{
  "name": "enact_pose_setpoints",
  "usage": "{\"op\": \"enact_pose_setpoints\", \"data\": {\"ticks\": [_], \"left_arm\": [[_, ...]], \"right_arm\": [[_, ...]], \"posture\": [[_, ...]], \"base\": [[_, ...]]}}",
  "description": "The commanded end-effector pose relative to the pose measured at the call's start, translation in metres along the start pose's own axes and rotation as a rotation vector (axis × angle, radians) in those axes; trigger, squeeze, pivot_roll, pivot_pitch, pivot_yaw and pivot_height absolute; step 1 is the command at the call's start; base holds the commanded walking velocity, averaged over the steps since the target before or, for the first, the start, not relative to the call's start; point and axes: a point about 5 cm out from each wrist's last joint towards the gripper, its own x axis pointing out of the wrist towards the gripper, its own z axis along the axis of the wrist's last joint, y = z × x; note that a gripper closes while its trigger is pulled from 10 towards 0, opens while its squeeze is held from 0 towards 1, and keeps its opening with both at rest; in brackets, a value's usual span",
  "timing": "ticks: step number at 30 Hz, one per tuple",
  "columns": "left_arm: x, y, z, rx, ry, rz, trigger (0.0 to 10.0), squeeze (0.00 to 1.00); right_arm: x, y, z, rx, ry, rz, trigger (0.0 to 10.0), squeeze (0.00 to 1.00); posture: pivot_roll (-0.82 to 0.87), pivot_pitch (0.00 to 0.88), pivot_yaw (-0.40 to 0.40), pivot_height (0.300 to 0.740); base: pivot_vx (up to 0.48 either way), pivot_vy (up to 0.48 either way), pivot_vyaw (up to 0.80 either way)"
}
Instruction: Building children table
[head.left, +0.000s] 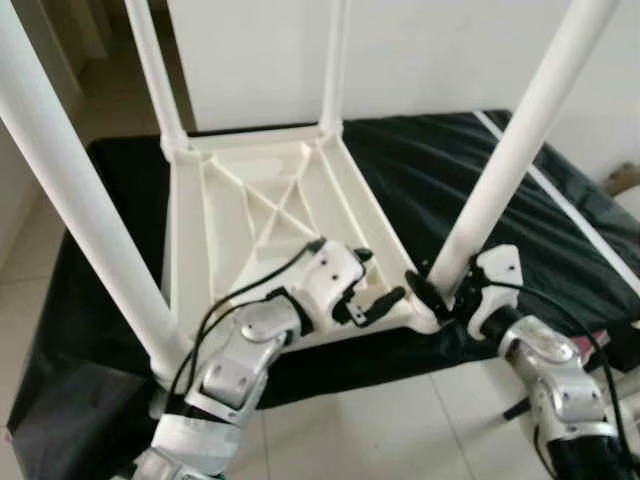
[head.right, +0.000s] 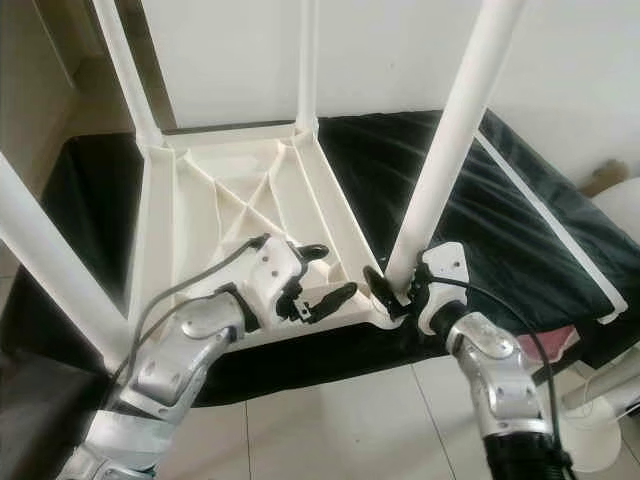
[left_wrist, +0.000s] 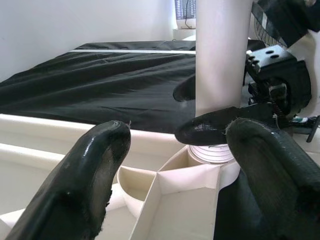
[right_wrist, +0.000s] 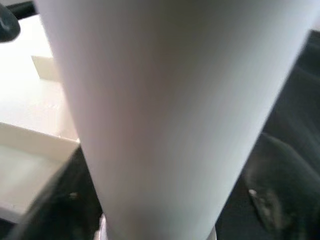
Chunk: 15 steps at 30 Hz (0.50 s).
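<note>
While upturned on the black cloth (head.left: 500, 190), these lie relative to the tabletop (head.left: 262, 215):
Eye views, legs: four white legs rise from its corners; near-right leg (head.left: 520, 140) at its front corner.
Eye views, right gripper (head.left: 432, 290): clamped on that leg's base.
Eye views, left gripper (head.left: 375, 290): fingers apart, over its front edge.
Left wrist view: fingers (left_wrist: 85, 175) spread above its ribs, leg (left_wrist: 222, 55) beyond.
Right wrist view: leg (right_wrist: 170, 110) close up.

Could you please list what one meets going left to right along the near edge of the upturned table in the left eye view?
Near-left table leg → left gripper → near-right table leg → right gripper, clasping that leg's base.
</note>
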Motion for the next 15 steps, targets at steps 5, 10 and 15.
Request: {"op": "enact_pose_setpoints", "data": {"ticks": [5, 10, 15], "left_arm": [[-0.0012, 0.0004, -0.0005, 0.008, 0.013, -0.027, 10.0, 0.00], [-0.0004, -0.0006, -0.0005, 0.009, 0.014, -0.027, 10.0, 0.00], [-0.0004, -0.0047, -0.0016, 0.003, 0.016, -0.034, 10.0, 0.00]], "right_arm": [[0.0002, -0.0017, -0.0062, -0.035, 0.032, 0.054, 0.0, 0.00], [-0.0016, -0.0026, -0.0099, -0.054, 0.047, 0.056, 0.0, 0.00], [-0.0042, -0.0023, -0.0127, -0.026, 0.045, 0.023, 10.0, 0.00]], "posture": [[-0.03, 0.044, -0.024, 0.740], [-0.04, 0.047, -0.024, 0.740], [-0.05, 0.047, -0.023, 0.740]], "base": [[0.000, 0.000, 0.00], [0.000, 0.000, 0.00], [0.000, 0.000, 0.00]]}}
